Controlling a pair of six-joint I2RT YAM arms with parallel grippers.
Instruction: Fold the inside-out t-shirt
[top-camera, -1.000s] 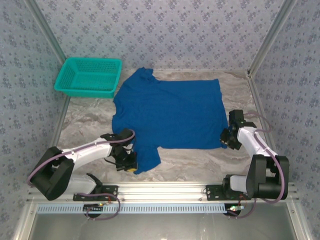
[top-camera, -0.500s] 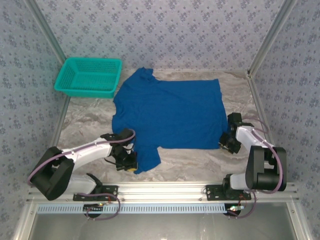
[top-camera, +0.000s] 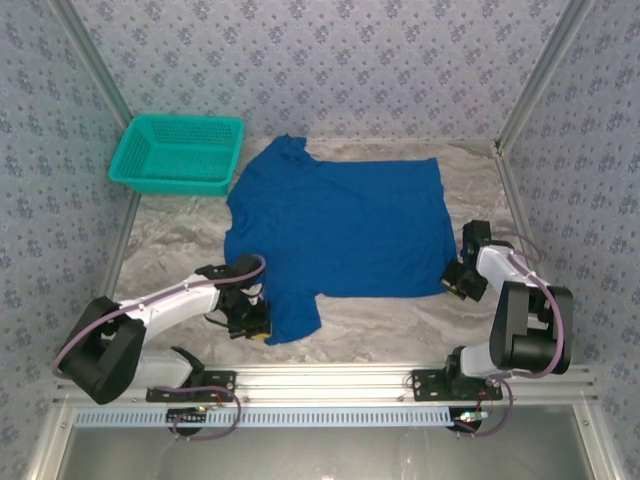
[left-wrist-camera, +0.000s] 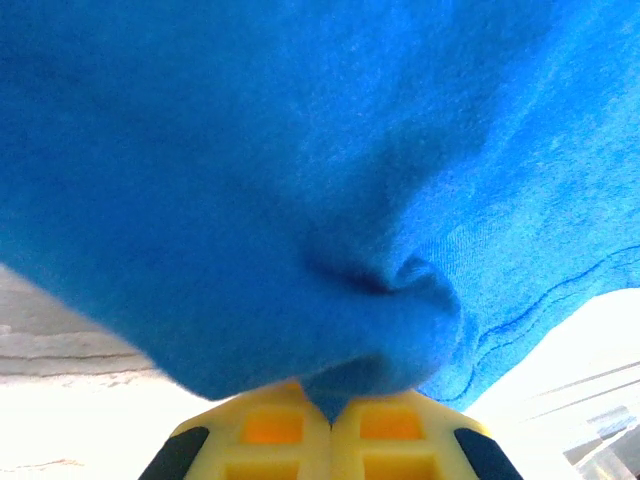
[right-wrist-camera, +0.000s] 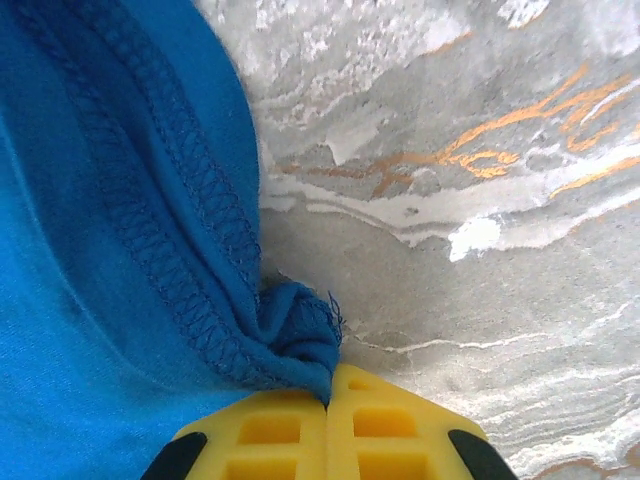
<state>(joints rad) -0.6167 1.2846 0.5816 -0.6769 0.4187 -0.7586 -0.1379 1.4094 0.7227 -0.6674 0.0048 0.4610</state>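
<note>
T-shirt (top-camera: 340, 225), royal blue, lies spread flat on table (top-camera: 400, 322): light, limp cotton, apt to sag and crease, probably best held at edges; left gripper (left-wrist-camera: 330, 412) clenched on near sleeve, right gripper (right-wrist-camera: 328, 402) clenched on stitched hem corner.

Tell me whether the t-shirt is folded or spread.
Spread, not folded: the t-shirt lies flat on the table, body and sleeves laid out.
</note>
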